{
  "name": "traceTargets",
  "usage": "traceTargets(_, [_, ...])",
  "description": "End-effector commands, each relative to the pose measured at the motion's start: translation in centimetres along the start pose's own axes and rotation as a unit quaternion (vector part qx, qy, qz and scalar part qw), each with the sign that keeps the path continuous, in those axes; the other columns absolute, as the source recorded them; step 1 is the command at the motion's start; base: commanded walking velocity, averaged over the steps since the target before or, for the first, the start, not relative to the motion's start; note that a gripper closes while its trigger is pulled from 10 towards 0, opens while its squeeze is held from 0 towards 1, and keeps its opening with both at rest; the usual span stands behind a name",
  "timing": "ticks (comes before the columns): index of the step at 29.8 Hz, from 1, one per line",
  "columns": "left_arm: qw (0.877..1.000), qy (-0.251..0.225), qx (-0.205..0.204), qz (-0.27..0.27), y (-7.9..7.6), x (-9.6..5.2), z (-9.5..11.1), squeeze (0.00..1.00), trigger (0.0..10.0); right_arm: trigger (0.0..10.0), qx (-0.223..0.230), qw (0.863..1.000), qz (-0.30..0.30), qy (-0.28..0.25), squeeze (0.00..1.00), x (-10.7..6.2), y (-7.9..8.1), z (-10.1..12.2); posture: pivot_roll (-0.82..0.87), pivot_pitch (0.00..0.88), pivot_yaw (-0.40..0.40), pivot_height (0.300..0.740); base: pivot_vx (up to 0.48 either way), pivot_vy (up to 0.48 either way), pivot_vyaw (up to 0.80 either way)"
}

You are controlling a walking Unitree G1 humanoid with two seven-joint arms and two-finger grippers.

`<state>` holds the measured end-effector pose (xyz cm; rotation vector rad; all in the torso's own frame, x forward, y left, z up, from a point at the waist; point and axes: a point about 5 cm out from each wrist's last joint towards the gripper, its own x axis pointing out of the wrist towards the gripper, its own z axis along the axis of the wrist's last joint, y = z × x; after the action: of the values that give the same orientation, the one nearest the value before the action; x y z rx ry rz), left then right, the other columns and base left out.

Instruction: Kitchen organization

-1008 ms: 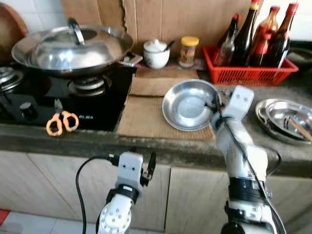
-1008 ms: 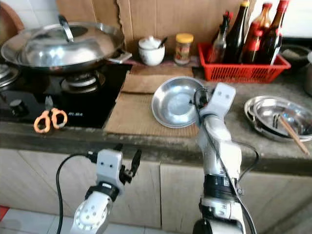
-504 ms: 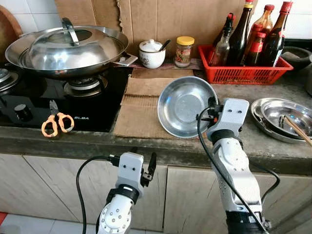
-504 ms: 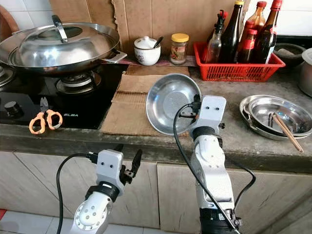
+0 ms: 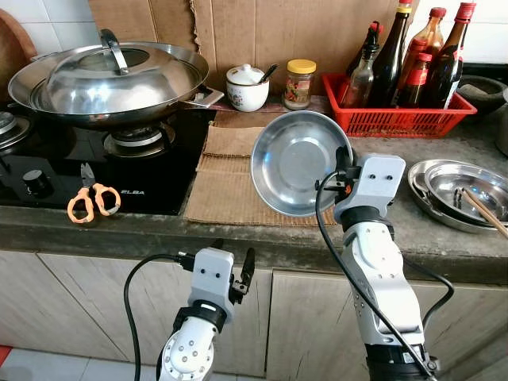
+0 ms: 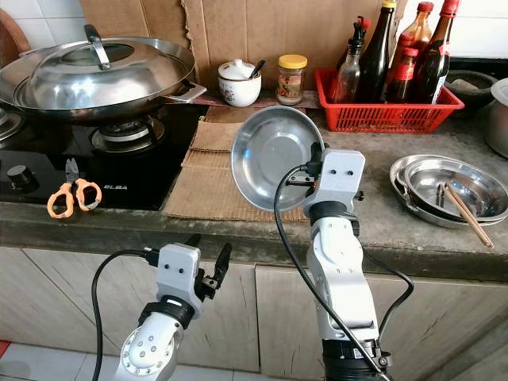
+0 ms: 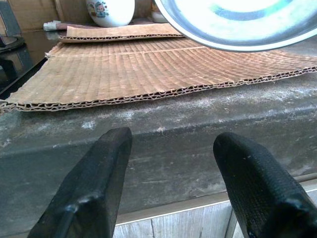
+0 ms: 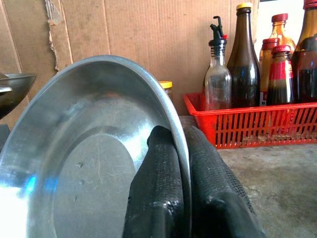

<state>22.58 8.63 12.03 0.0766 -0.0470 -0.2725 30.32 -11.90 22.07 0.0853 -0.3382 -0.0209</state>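
**Steel plate lifted off the bench, carry step in hand**

Right gripper (image 5: pixel 343 176) clamped on the rim of the steel plate (image 5: pixel 300 163), one black finger inside the bowl, the other behind the rim, as seen plainly in the right wrist view. Plate held tilted nearly on edge, hollow side facing the camera, clear of the cardboard sheet (image 5: pixel 234 178) that lies on the bench (image 5: pixel 444 246) below it. Left gripper (image 5: pixel 235 284) low before the cabinet front, idle, fingers (image 7: pixel 91 191) spread apart and grasping nothing.

Judged to be the transport step: plate picked up, not yet put down. Likely destination the stack of steel plates (image 5: pixel 456 190) on the robot's right, with chopsticks (image 5: pixel 482 208) resting in the top one, though that is only a guess from the layout.

Next move calls for swinging the plate rightward while levelling it, keeping it clear of the red basket (image 5: pixel 397 111) of bottles. Rim pinch narrow and the metal smooth, so a slip during rotation is the main risk; chopsticks may keep the plate from nesting flat.
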Motion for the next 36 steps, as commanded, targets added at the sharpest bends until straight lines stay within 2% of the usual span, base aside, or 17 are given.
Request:
traceTargets(1, [1.0,-0.006,0.001,-0.006,-0.2,-0.1,0.2,0.0,10.0,0.0,0.005,1.0,0.009,-0.027,0.0,0.2,0.4,1.1,0.03,0.025,-0.022,0.74,-0.247,0.0,0.0])
traceTargets(18, [1.0,-0.006,0.0,-0.004,-0.2,-0.1,0.2,0.0,10.0,0.0,0.006,1.0,0.013,-0.016,0.0,0.2,0.5,0.7,0.03,0.032,-0.024,0.74,-0.292,0.0,0.0])
traceTargets(29, [1.0,-0.006,0.0,-0.004,-0.2,-0.1,0.2,0.0,10.0,0.0,-0.013,1.0,0.016,0.014,0.0,-0.9,0.1,-0.9,0.03,0.04,-0.023,0.74,-0.301,0.0,0.0])
traceTargets(30, [1.0,-0.006,0.0,-0.004,-0.2,-0.1,0.2,0.0,10.0,3.5,-0.015,0.999,0.018,0.023,0.0,-1.2,0.1,-1.2,0.03,0.04,-0.022,0.74,-0.3,0.0,0.0])
traceTargets(31, [1.0,-0.006,0.0,-0.004,-0.2,-0.1,0.2,0.0,10.0,8.7,-0.015,0.999,0.019,0.027,0.0,-1.4,0.0,-1.4,0.03,0.04,-0.022,0.74,-0.3,0.0,0.0])
traceTargets(32, [1.0,-0.006,0.0,-0.003,-0.1,-0.1,0.2,0.0,10.0,8.7,-0.016,0.999,0.02,0.03,0.0,-1.5,0.0,-1.6,0.03,0.041,-0.022,0.74,-0.3,0.0,0.0])
traceTargets(33, [1.0,-0.006,0.0,-0.004,-0.2,-0.1,0.2,0.0,10.0,10.0,-0.018,0.999,0.023,0.033,0.0,-1.7,0.0,-1.8,0.03,0.041,-0.022,0.74,-0.3,0.0,0.0])
traceTargets(36, [1.0,-0.006,0.001,-0.003,-0.1,-0.1,0.2,0.0,10.0,10.0,-0.02,0.999,0.029,0.038,0.0,-2.0,0.1,-2.1,0.03,0.041,-0.021,0.74,-0.298,0.0,0.0])
